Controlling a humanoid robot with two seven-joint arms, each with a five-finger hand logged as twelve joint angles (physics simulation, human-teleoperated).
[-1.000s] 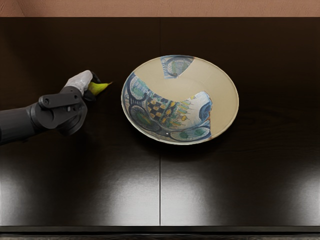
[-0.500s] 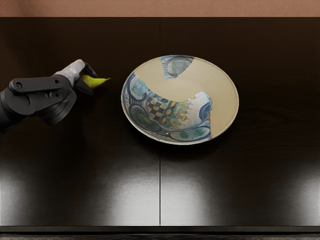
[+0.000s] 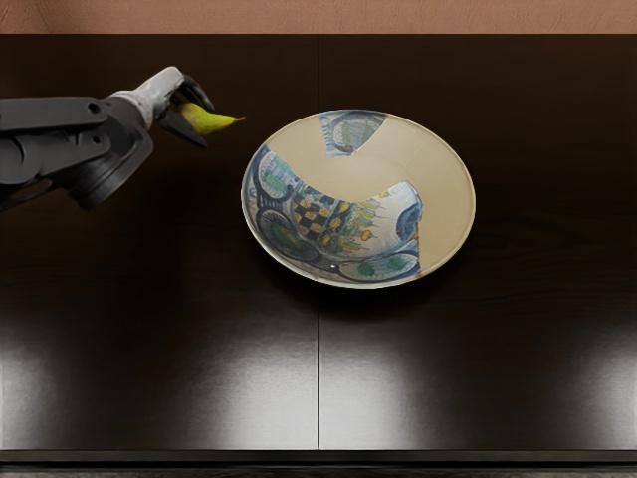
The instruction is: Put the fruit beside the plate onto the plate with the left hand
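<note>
The fruit is held between the curled fingers of the left hand; much of its yellow-green body and its pointed stem end show, and it looks like a pear. The left arm is cut by the picture's left edge, the table by both sides.

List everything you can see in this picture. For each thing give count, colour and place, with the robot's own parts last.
plate: one, cream with a blue, green and yellow pattern, middle of the table
fruit: one, yellow-green, upper left, left of the plate and apart from it
table: one, glossy black-brown, fills most of the view
wall: one strip, reddish brown, along the top edge
left arm: one, dark grey, comes in from the left edge
left robot hand: one, light grey with black fingers, upper left, closed on the fruit
</note>
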